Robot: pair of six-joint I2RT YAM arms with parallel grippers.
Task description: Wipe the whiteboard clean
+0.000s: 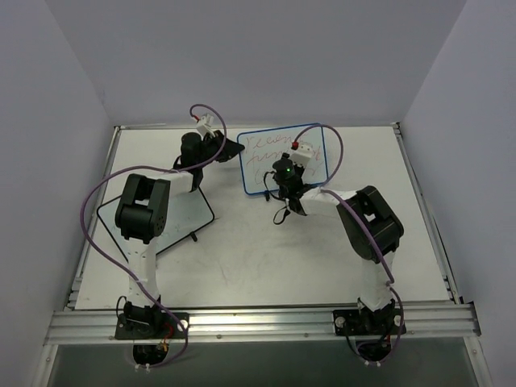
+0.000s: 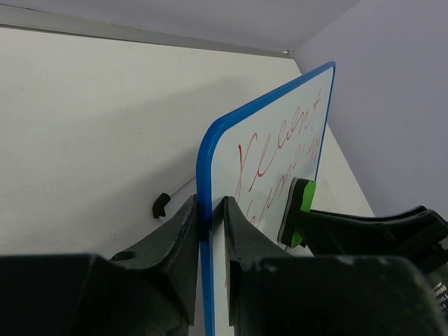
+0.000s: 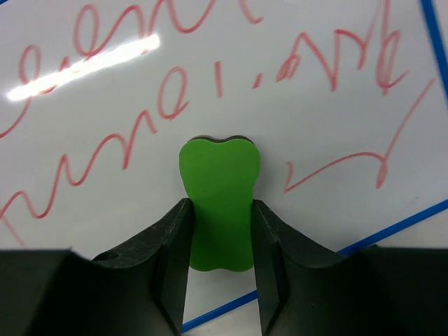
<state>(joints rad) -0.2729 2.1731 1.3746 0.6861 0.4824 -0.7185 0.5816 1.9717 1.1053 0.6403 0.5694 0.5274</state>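
The blue-framed whiteboard (image 1: 260, 155) stands upright at the back middle of the table, covered in red scribbled writing. My left gripper (image 1: 230, 150) is shut on its left frame edge; in the left wrist view (image 2: 210, 207) the fingers pinch the blue frame (image 2: 204, 161). My right gripper (image 1: 284, 172) is shut on a green eraser (image 3: 219, 175), which is pressed flat against the board's written face (image 3: 315, 105) near its lower edge. The eraser also shows in the left wrist view (image 2: 302, 203), with its dark pad on the board. One black foot (image 2: 160, 204) shows behind the board.
A black-framed whiteboard (image 1: 196, 218) lies flat on the table at the left, partly under the left arm. Purple cables loop over both arms. Grey walls close in the table on three sides.
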